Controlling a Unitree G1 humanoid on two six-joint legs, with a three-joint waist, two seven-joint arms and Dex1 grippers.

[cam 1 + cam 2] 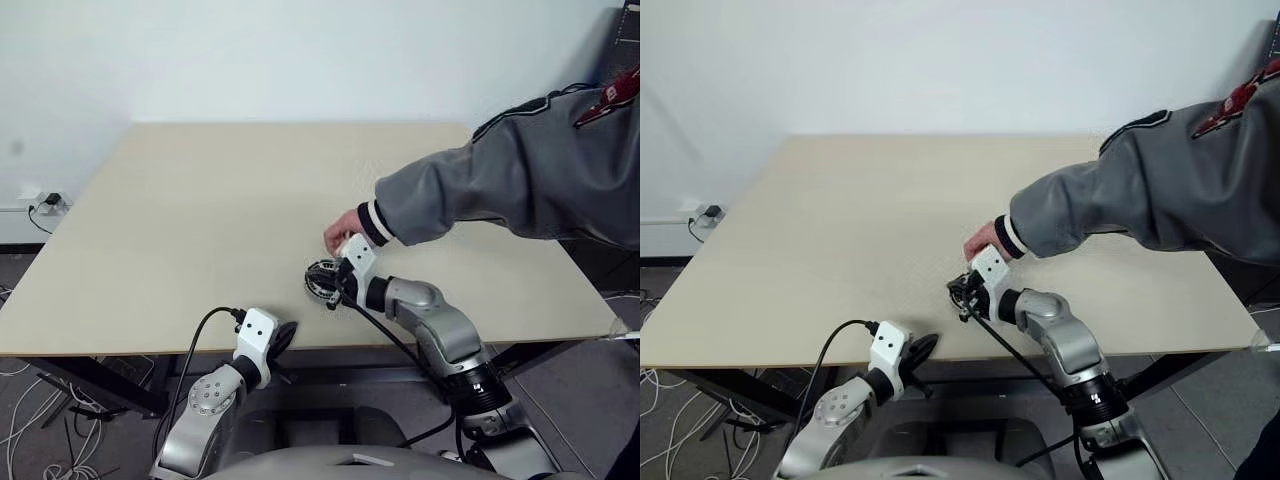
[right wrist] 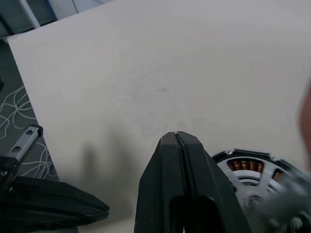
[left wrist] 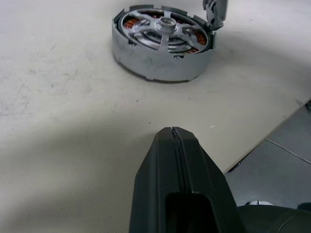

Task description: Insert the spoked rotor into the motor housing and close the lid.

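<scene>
1. the motor housing [image 3: 163, 43] sits on the beige surface [image 1: 200, 220] near its front edge, with the spoked rotor [image 3: 166, 33] already seated inside the copper windings.
2. it looks like heavy, rigid metal with a smooth, likely slippery wall; the outer rim seems the safest hold, away from the delicate windings.
3. the right tool [image 1: 332, 283] has its fingers pressed together, empty, just beside the housing.
4. the left tool [image 1: 283, 338] is likewise closed and empty, at the surface's front edge.
5. a person's hand [image 1: 343, 229] reaches in just behind the housing and crowds any approach.
</scene>
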